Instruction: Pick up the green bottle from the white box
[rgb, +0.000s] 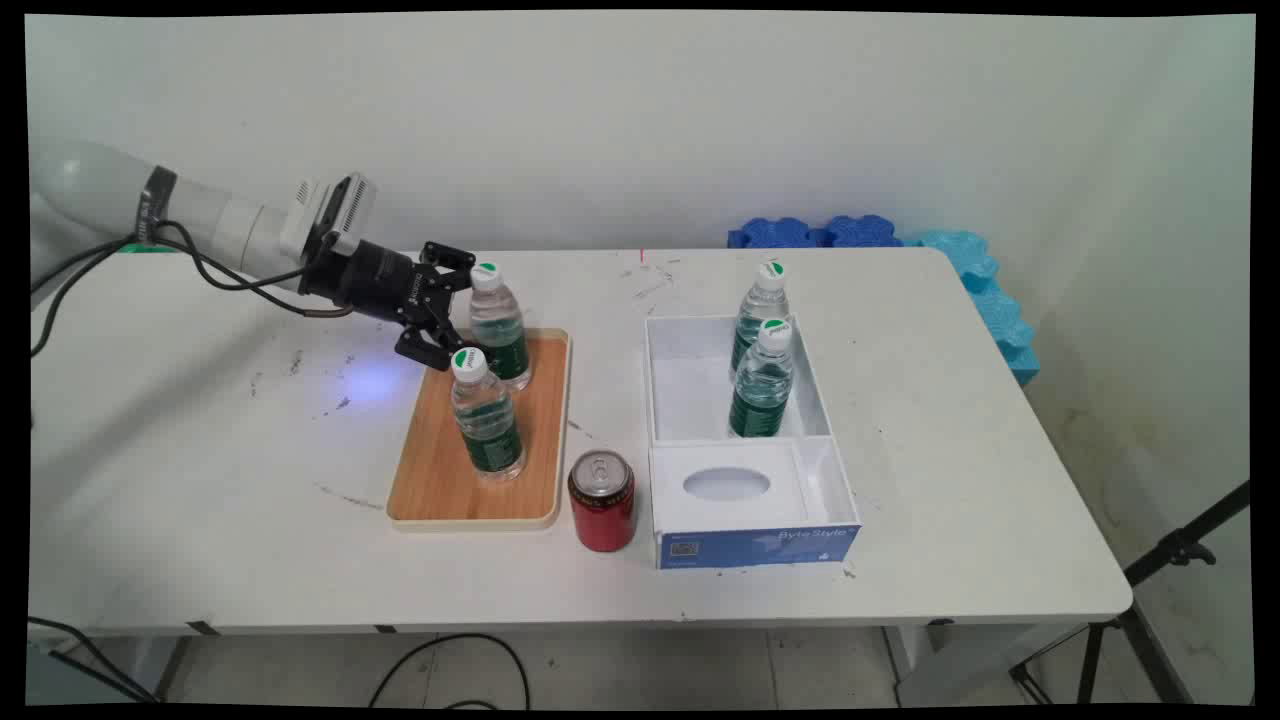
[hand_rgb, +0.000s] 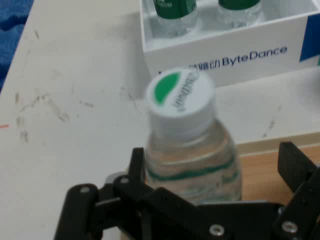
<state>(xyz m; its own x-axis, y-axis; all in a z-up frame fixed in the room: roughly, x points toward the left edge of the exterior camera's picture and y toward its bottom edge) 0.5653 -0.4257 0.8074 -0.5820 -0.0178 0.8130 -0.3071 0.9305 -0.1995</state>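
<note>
Gripper (rgb: 447, 307) sits low at the wooden tray's (rgb: 437, 480) far left corner, fingers apart around the rear bottle (rgb: 498, 326); second bottle (rgb: 486, 416) stands nearer on the tray, red can (rgb: 602, 500) beside it. Hand view: gripper (hand_rgb: 215, 170) straddles the bottle (hand_rgb: 190, 145), fingers either side, white box (hand_rgb: 225, 52) beyond.

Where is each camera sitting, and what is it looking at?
Main view: sits above the table's near side, looks down across it to the wall; shows the arm and its hand by the far bottle on the wooden tray.
Hand view: sits on the hand, looks along its fingers; they straddle that bottle, apart from it.
Both share: that bottle, the tray and the white box.
</note>
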